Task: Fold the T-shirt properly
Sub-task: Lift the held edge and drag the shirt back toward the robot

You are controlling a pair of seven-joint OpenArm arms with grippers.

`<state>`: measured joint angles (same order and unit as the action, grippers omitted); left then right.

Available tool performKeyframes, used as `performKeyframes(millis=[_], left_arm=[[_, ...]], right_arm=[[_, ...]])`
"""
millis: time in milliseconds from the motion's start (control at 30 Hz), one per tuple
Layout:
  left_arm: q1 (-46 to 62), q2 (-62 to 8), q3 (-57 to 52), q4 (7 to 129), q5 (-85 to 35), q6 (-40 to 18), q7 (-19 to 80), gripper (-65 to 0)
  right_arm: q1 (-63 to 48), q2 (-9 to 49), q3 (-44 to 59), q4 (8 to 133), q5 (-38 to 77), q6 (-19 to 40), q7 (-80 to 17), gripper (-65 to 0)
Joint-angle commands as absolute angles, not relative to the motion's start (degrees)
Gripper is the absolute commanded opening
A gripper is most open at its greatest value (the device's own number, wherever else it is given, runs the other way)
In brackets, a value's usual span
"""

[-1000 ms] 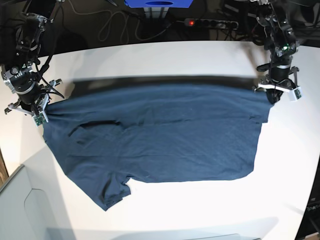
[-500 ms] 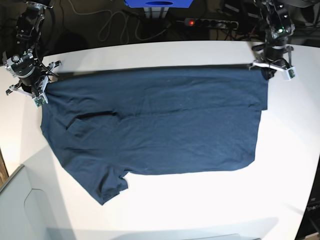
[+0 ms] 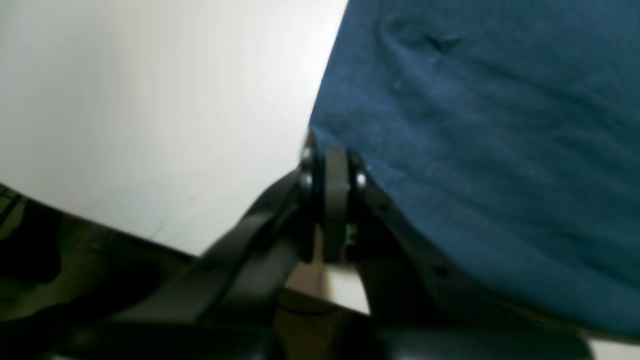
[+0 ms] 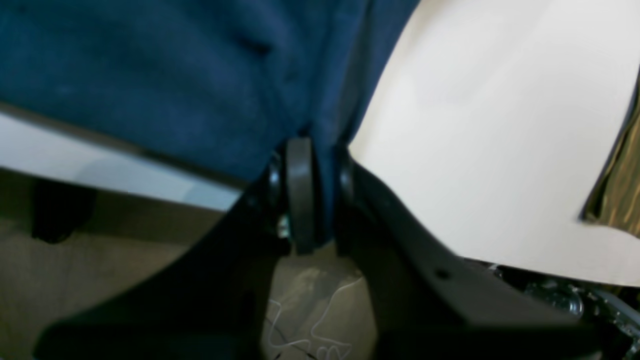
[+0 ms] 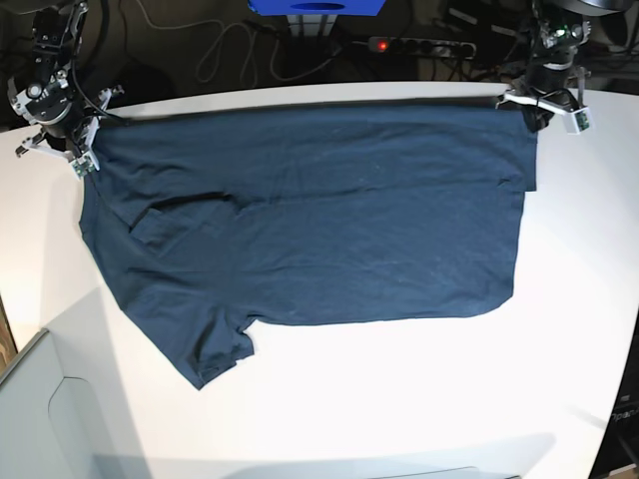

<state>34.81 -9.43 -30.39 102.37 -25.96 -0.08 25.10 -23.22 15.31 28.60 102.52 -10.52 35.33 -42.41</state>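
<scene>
The dark navy T-shirt [image 5: 319, 220] lies spread across the white table [image 5: 419, 399], one sleeve pointing to the front left. Its far edge is stretched taut between the two grippers near the table's back edge. My left gripper [image 5: 540, 108], at the base view's back right, is shut on the T-shirt's far right corner; the left wrist view shows the closed fingers [image 3: 330, 200] pinching cloth [image 3: 475, 125]. My right gripper [image 5: 78, 150], at the back left, is shut on the far left corner; the right wrist view shows its fingers [image 4: 300, 195] clamping cloth [image 4: 150, 75].
A power strip with a red light [image 5: 419, 45], cables and a blue box [image 5: 317, 8] lie behind the table's back edge. A grey panel [image 5: 40, 419] stands at the front left corner.
Both grippers have moved toward the back of the table, pulling the T-shirt's far edge with them. The whole cloth has slid backward and lies flatter.
</scene>
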Motion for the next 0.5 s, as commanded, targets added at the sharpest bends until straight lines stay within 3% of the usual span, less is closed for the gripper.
performKeyframes(millis=[0,467], left_arm=[[35.74,-10.07,-30.81,103.34,-26.07,-0.04,23.87,-65.0],[37.49,-9.98,-30.81,103.16,-26.07,-0.04,24.04,-65.0]], right_arm=[[-23.96,16.31,29.14,103.6,-10.68,35.82,-42.15,-64.8],[-26.68,16.22,29.32,103.52,-10.68,35.65,-42.07,-64.5]])
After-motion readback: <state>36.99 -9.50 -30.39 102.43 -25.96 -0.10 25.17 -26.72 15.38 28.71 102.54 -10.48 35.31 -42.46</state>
